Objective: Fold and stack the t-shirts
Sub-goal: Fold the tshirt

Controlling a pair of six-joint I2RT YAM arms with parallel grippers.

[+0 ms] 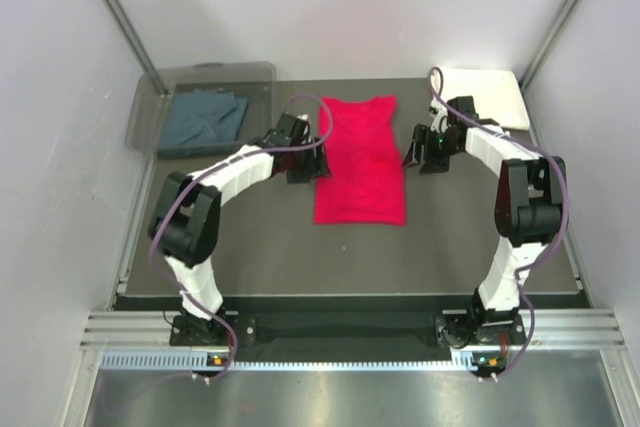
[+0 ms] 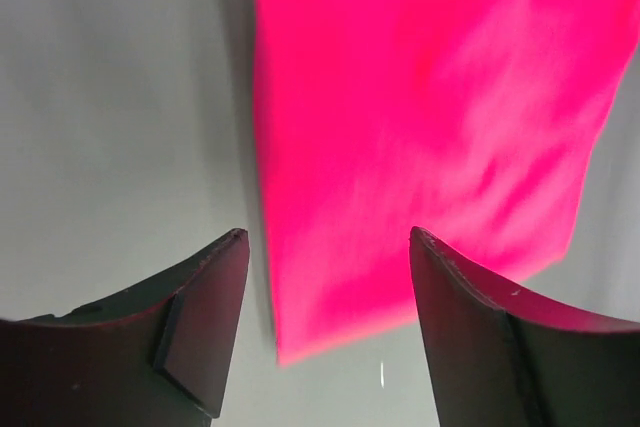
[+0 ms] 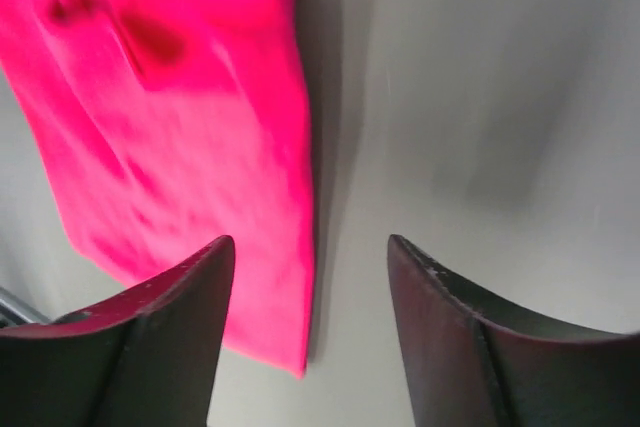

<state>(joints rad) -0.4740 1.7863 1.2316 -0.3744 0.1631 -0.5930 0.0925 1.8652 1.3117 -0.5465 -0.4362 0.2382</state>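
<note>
Looking down from the top camera, the red t-shirt (image 1: 360, 159) lies flat in the middle of the bench (image 1: 250, 237), already narrowed to a long strip with its sleeves tucked in. The left claw (image 1: 305, 159) sits just beside its left edge and the right claw (image 1: 425, 152) just beside its right edge; neither holds cloth. At the far left, the clear plastic bin (image 1: 165, 82) contains the blue-grey t-shirt (image 1: 205, 117), loosely crumpled. It appears to be the only thing in there. At the far right corner, the cream-white t-shirt (image 1: 490, 97) rests on the bench as a neat rectangle, outside any container.

From the left wrist, the claw stands open with nothing between its fingers (image 2: 200, 317). The red shirt's edge runs down through the gap, and one corner shows low between them.

From the right wrist, that claw is likewise open and empty. One finger (image 3: 150, 337) hangs over red cloth, the other over bare bench, with the shirt's edge and a corner between.

My reading is that the lengthwise folds are done and the crosswise fold is in hand. The next move calls for both claws to drop at matching points on one end, pinch through all the layers, and carry that end evenly over the other, so that the strip does not skew or unfold.
</note>
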